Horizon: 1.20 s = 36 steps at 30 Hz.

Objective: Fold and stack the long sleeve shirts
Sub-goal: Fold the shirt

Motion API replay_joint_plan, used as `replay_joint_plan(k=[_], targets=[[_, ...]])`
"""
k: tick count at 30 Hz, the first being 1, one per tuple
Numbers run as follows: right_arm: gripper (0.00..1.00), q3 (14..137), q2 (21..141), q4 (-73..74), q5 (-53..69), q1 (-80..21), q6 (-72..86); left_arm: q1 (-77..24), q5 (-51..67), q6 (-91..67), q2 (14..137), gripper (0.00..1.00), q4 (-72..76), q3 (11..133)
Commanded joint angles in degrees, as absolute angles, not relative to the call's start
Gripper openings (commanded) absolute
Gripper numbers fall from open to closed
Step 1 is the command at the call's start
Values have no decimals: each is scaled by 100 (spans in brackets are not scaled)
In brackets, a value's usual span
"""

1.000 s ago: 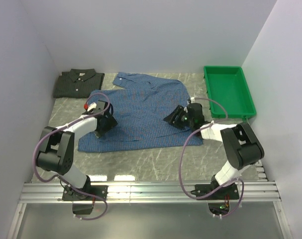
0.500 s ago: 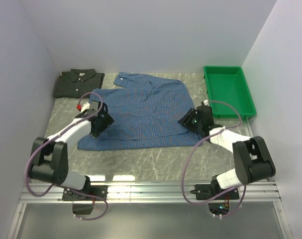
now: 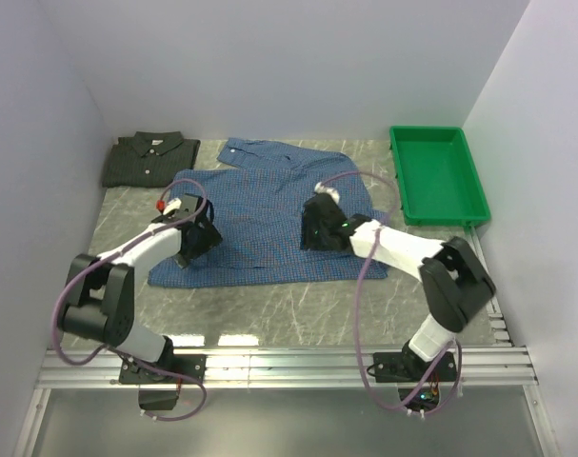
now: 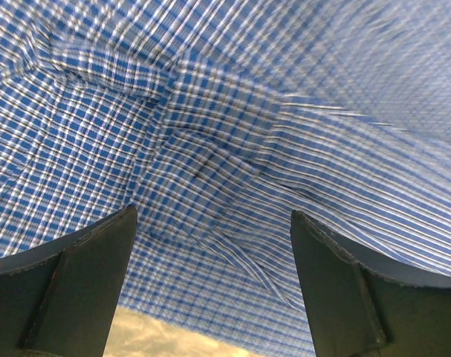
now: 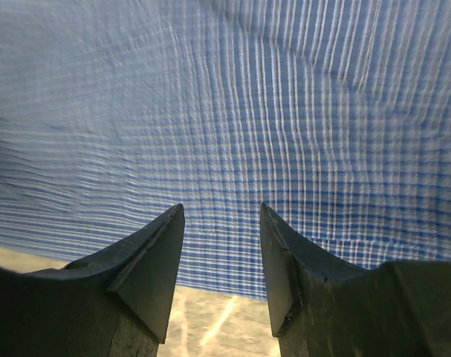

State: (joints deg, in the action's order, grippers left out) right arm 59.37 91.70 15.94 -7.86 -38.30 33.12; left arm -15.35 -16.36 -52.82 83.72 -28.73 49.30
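A blue checked long sleeve shirt (image 3: 265,205) lies spread on the grey table, collar toward the back. A dark green-grey one (image 3: 150,157) lies folded at the back left corner. My left gripper (image 3: 195,238) hangs low over the blue shirt's left side. In the left wrist view its jaws (image 4: 210,219) stand wide apart over wrinkled blue cloth (image 4: 225,134), with nothing between them. My right gripper (image 3: 317,228) is over the middle of the blue shirt. In the right wrist view it (image 5: 220,212) is open over the cloth (image 5: 232,111) near the hem, holding nothing.
A green plastic tray (image 3: 438,174) stands at the back right, against the right wall. White walls close in the left, back and right sides. Bare table (image 3: 298,305) runs between the shirt's hem and the arm bases.
My right gripper has swung left from the blue shirt's right edge to over its middle. My left gripper has opened a little wider and stayed over the shirt's left side.
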Motion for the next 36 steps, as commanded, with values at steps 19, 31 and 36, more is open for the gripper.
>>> replay_joint_plan(k=[19,31,36], targets=[[54,4650,9352,2751,-98,-4254,3506,-1143,-827,-5677,8351,88,-2900,3754],[54,4437,7517,2892,18,-4245,3516,-1160,-809,-5696,5819,90,-4104,3691],[53,5123,7645,2663,-570,-4193,3419,-1178,-783,-5230,6256,89,-3754,4358]])
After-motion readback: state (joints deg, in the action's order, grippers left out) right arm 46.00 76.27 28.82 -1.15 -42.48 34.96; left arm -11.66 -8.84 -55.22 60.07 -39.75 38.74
